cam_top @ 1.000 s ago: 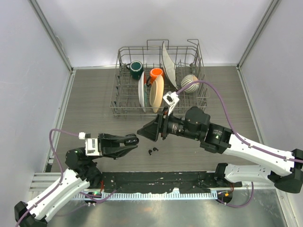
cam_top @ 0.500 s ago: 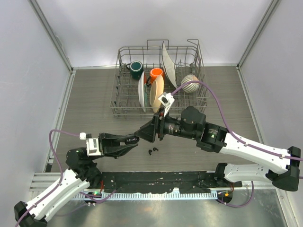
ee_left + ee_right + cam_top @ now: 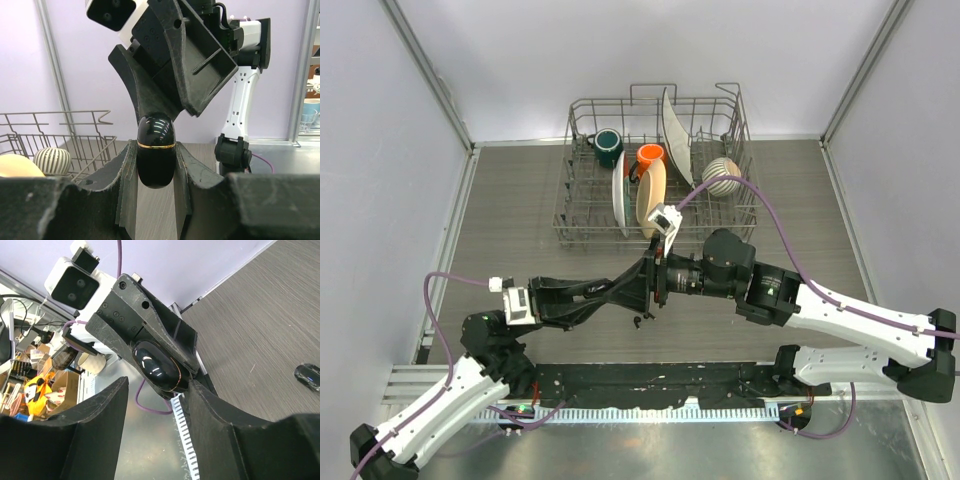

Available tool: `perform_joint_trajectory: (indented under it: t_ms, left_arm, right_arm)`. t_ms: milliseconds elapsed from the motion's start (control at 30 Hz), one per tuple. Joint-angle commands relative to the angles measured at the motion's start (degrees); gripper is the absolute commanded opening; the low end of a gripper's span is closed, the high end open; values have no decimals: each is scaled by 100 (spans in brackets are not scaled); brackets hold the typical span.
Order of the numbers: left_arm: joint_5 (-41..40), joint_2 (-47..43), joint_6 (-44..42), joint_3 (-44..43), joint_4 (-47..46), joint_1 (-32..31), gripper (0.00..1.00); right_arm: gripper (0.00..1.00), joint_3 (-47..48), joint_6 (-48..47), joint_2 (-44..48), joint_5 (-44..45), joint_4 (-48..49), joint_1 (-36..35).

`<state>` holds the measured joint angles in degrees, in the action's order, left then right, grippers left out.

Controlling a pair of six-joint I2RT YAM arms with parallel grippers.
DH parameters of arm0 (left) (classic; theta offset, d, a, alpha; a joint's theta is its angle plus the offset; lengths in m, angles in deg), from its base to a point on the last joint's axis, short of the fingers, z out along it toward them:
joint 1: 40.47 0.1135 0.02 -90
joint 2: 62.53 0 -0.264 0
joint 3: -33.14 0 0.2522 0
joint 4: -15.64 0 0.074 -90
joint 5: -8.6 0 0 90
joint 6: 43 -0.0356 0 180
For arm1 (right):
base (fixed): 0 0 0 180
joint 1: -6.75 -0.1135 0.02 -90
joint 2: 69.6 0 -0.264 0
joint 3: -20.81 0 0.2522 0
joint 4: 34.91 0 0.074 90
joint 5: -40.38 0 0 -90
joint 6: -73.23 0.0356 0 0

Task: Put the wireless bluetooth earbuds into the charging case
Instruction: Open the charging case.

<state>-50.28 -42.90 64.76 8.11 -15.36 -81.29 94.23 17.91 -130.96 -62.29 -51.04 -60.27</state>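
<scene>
While left pincer [image 3: 156, 170] clamps the charging case [image 3: 156, 137] | right pincer [image 3: 157, 386]: apart, just beside it

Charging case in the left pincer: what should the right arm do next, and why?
Probably close the right pincer on the top of the charging case to open its lid: the left pincer holds the closed case, the open right pincer straddles it, earbuds lie on the table.

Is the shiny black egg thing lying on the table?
No, the left gripper pinches the charging case between its fingers, up off the table.
</scene>
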Motion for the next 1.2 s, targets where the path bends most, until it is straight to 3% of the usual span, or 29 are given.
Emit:
perform_joint_trajectory:
  t_ms: [0,500,867,1167]
  left_arm:
    - [-62,128,-27,-139,-209,21,0]
    - [817,348,263,-376,-447,21,0]
    - [1476,304,474,-517,-333,21,0]
    - [1564,260,518,-561,-271,21,0]
  right_arm:
    - [54,168,-128,2,1,-52,-127]
    - [50,90,13,80,1125,-27,-127]
    - [50,-130,320,107,1565,210,-118]
    - [51,-227,443,186,1768,211,-92]
